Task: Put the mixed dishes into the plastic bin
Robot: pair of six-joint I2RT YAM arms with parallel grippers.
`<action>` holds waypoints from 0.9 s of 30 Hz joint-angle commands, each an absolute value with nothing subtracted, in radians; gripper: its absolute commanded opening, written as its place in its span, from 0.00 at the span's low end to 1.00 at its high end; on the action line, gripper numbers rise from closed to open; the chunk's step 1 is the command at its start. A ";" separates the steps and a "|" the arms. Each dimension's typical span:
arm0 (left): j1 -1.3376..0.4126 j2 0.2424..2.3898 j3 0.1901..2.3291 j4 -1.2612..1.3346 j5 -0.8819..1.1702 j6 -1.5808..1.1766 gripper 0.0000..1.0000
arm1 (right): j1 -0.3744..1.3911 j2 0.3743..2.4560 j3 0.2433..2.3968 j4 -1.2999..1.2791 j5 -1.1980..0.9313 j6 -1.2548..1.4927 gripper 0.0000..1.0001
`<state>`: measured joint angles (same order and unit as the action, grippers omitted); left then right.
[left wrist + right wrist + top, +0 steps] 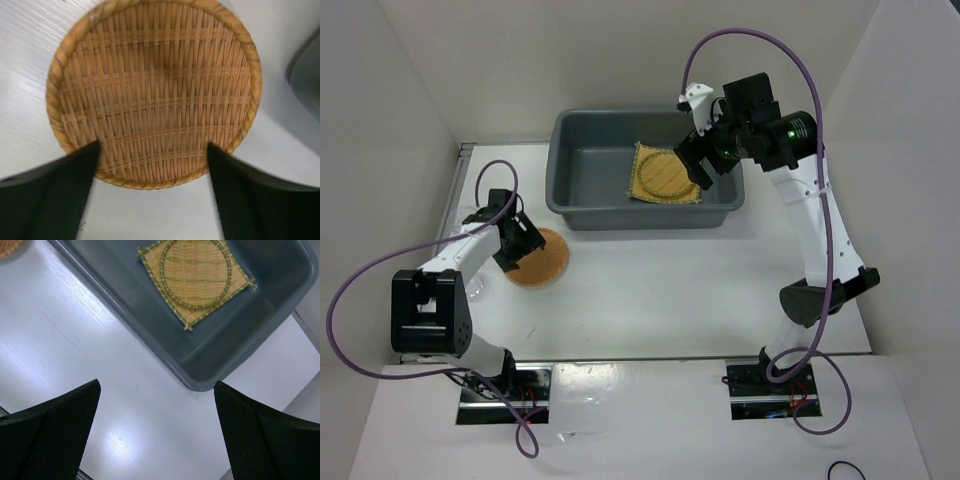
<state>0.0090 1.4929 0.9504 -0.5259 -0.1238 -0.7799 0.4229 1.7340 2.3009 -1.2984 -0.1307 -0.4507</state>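
White bench (670, 290), walled on three sides, carries every item.

Large plastic bin (620, 213) stands at far centre, open side up, seemingly placed there for reach from both arms.

Flat yellow woven mat (667, 175) lies on the bin floor, right half, so counts as delivered. Bears a round ring; separate plate or woven pattern, cannot tell.

Round orange woven plate (548, 262) rests flat on the bench, left of the bin and close to it. Not yet binned.

Empty right end effector (157, 384) hangs above the bin's right end near the mat, fingers spread wide.

Low left end effector (152, 145) hovers over the orange woven plate, fingers (50, 200) parted, straddling the near rim, nothing clamped. Judged as lining up an edge pinch, a flat plate offering no other hold. Contact cannot be told.
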 commanded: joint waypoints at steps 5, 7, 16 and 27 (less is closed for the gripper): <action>0.014 1.627 0.934 -0.472 -0.012 -0.721 0.33 | 0.419 1.637 2.241 -1.299 -0.089 -0.457 0.99; 0.014 1.661 0.934 -0.482 0.004 -0.721 0.17 | 0.407 1.626 2.231 -1.299 -0.089 -0.457 0.99; -0.054 1.779 0.934 -0.509 0.092 -0.667 0.00 | 0.350 1.617 2.230 -1.299 -0.098 -0.457 0.99; -0.267 1.671 0.856 -0.477 0.346 -0.771 0.00 | 0.331 1.608 2.210 -1.299 -0.107 -0.466 0.99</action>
<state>-0.2070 1.6615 0.9089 -0.4213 0.2634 -0.7383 0.3393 1.6493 2.2242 -1.3018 -0.1017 -0.4622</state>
